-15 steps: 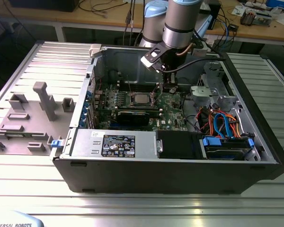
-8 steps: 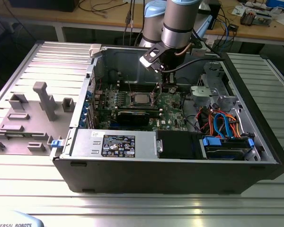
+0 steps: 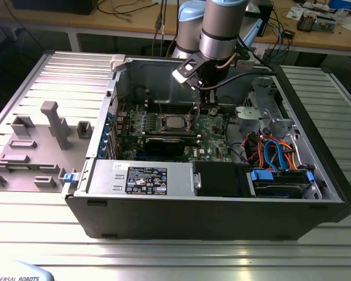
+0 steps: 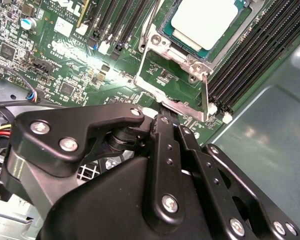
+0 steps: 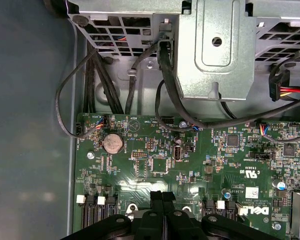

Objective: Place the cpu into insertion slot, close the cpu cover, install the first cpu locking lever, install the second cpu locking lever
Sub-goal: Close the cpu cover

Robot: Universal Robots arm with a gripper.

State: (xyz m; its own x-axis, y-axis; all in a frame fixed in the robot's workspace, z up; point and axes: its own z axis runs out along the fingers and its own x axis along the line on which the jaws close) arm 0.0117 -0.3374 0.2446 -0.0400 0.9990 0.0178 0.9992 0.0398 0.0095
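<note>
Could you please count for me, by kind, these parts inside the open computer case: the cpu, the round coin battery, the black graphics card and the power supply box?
cpu: 1
coin battery: 1
graphics card: 1
power supply box: 1
Total: 4

My cpu (image 4: 205, 22), a flat square with a pale silver top, lies level in the insertion slot (image 4: 166, 31) on the green board. The cpu cover (image 4: 157, 52), a shiny metal frame with a square cut-out, is swung open off the slot, its outer edge just beside my fingers (image 4: 165, 145).
</note>
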